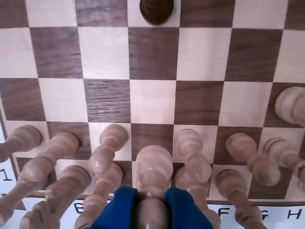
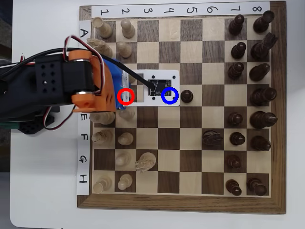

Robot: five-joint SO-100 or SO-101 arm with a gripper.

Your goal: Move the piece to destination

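In the overhead view, your arm (image 2: 71,90) and its white camera plate (image 2: 159,87) covered the piece, the hand and most of the destination square (image 2: 170,95) under the blue ring. In the wrist view, the bottom edge cut off the hand (image 1: 152,212), so you could not tell how firmly its blue fingers (image 1: 119,210) met the pale piece (image 1: 153,164) between them. The top edge cropped the dark pawn (image 1: 156,10).

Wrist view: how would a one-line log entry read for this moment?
piece: in pawn row | claw: blue fingers flank it, grip unclear | destination: empty | dark pawn: just beyond
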